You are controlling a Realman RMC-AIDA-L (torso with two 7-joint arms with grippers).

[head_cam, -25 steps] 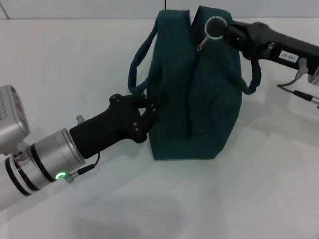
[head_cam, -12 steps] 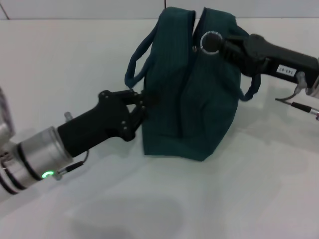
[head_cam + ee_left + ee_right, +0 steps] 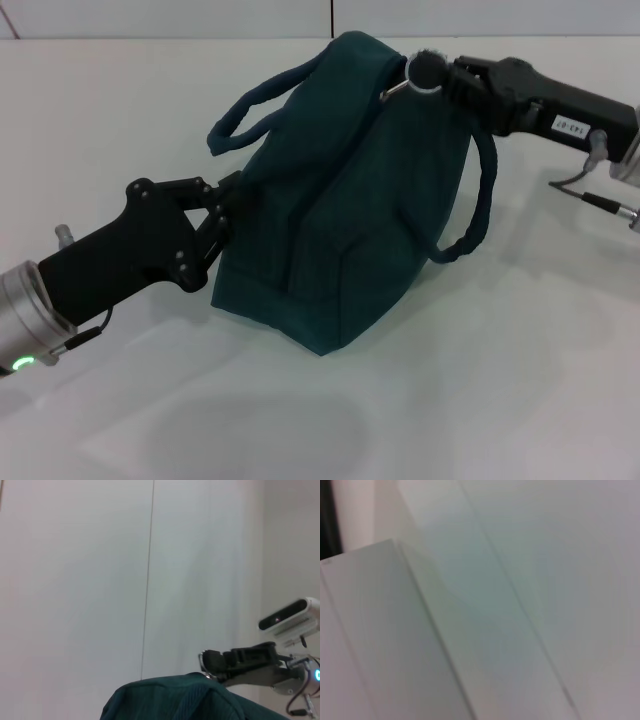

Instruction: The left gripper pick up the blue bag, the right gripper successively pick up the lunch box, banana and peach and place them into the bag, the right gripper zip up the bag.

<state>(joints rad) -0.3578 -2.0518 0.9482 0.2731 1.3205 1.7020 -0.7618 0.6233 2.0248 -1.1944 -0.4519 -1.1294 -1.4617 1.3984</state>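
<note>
You are near the end: the right hand (image 3: 428, 75) grips the zipper pull atop the blue bag (image 3: 340, 200), while the left hand (image 3: 222, 215) clamps its side.

A plain white counter (image 3: 500, 400) filled the head view, its surface smooth and bare-looking with soft grey shadows lying on it. Along its far edge rose a pale wall (image 3: 160, 18), split by a thin dark vertical seam (image 3: 331, 15). The left wrist view showed the same wall (image 3: 75, 580) and seam (image 3: 148, 580). The right wrist view showed only pale flat panels (image 3: 520, 580), too blurred to identify.
</note>
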